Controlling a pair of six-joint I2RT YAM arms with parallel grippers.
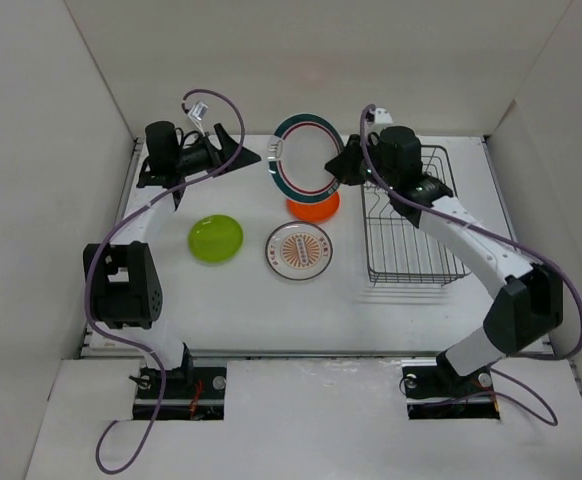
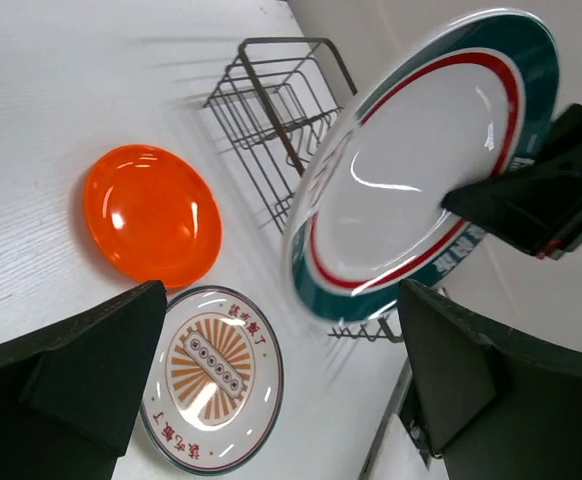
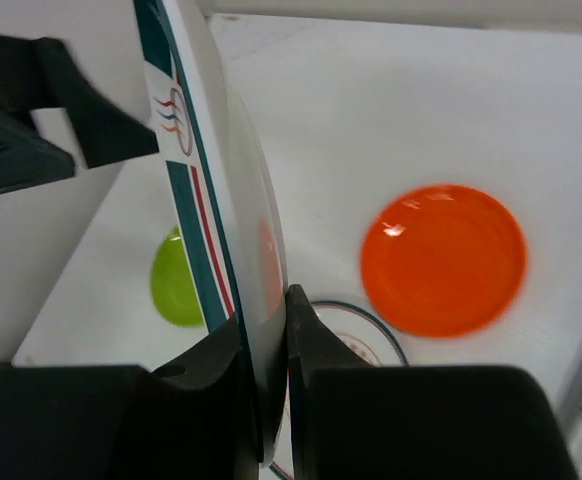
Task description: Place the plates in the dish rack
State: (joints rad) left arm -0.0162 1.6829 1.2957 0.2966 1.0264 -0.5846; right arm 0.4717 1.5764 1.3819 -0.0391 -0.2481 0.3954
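Plates are found in two places: one is held in the air and three lie flat on the tabletop (image 1: pixel 241 310). The white plate with the dark green rim (image 1: pixel 306 155) is held on edge, nearly upright, above the far part of the tabletop, to the left of the dish rack (image 1: pixel 411 225) and outside it. Its lower right rim is clamped between the right fingers (image 3: pixel 316 345), which are clenched tightly on it. The left fingers (image 2: pixel 91 370) are spread wide and nothing is gripped by them; they are pointed at the raised plate from its left, and a gap appears to be left between them and its rim, though this is hard to judge from above. The plain orange plate (image 1: pixel 313 208) is seen just under the raised one. The plate with the orange-brown patterned centre (image 1: pixel 299 250) lies just in front of the orange one, and the lime-green plate (image 1: pixel 216 238) is set to its left. No plate is seen in the black wire rack.
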